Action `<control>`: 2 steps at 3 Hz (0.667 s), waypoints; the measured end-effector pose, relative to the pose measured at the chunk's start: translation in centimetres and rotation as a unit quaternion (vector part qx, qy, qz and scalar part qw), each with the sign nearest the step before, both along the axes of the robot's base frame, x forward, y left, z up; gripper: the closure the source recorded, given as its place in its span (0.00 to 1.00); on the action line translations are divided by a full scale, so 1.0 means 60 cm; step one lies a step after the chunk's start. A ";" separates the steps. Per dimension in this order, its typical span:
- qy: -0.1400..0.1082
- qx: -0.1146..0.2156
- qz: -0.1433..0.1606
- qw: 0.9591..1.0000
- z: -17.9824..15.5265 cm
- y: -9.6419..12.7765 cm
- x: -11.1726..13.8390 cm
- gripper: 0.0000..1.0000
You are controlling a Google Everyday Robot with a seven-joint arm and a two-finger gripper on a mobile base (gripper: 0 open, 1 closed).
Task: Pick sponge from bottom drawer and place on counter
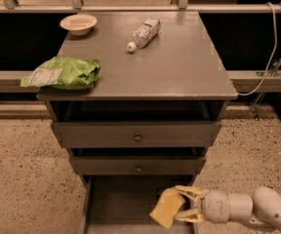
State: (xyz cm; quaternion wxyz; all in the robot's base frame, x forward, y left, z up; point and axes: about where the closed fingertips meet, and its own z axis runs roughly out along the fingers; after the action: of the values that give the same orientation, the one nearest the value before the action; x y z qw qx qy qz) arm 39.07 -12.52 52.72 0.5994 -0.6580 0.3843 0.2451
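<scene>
The sponge is a pale yellow foam block, tilted, above the right part of the open bottom drawer. My gripper reaches in from the lower right, and its cream-yellow fingers close on the sponge's right edge. The sponge appears lifted off the drawer's grey floor. The counter is the grey-brown top of the cabinet, well above the gripper.
On the counter lie a green snack bag at the front left, a pale bowl at the back left and a plastic bottle on its side. Two shallower drawers with round knobs overhang the bottom drawer. Speckled floor lies on both sides.
</scene>
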 end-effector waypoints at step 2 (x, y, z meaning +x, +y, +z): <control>-0.065 -0.067 -0.110 0.990 0.291 -0.010 0.085 1.00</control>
State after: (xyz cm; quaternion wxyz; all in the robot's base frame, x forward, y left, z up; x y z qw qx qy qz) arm 44.16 -13.13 70.21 0.6012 -0.6648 0.4300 0.1080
